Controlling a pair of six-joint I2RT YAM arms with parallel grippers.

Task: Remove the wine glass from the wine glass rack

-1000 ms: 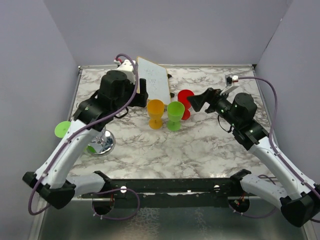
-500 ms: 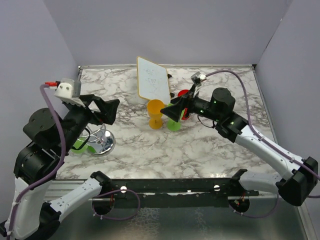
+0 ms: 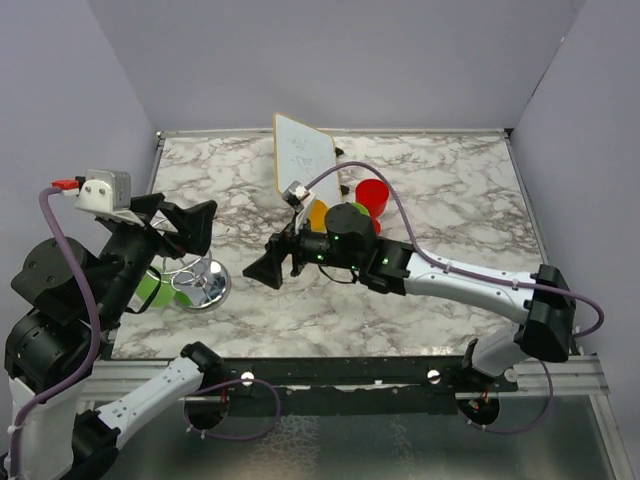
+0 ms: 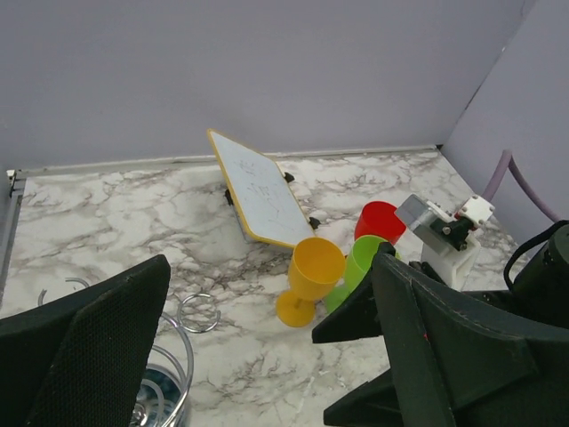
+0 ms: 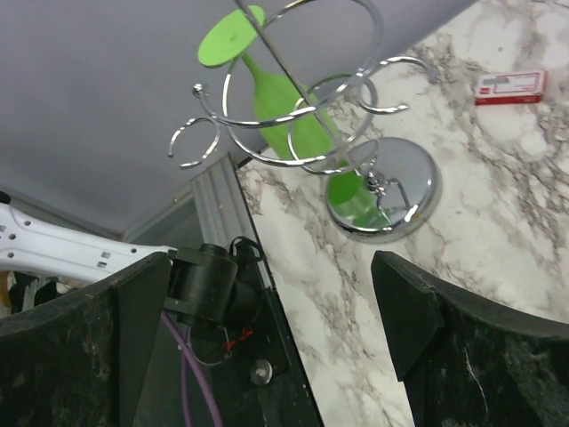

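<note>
Green plastic wine glass [image 5: 289,120] hanging bowl-down in the shiny chrome wire wine glass rack [image 5: 382,191], untouched.
Right gripper [image 3: 272,270] spread wide, empty, just right of the rack and facing it; left gripper [image 3: 190,228] likewise spread, empty, raised above the rack's far side. Rack near the left edge of the marble table [image 3: 330,320]; bare room to its right, with orange goblet [image 4: 313,271], red cup [image 3: 372,192] and tilted white board [image 3: 303,155] well beyond.

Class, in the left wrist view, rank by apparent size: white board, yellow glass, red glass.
White board; yellow glass; red glass, though it is partly hidden and farther back, so that last rank is unsure.
</note>
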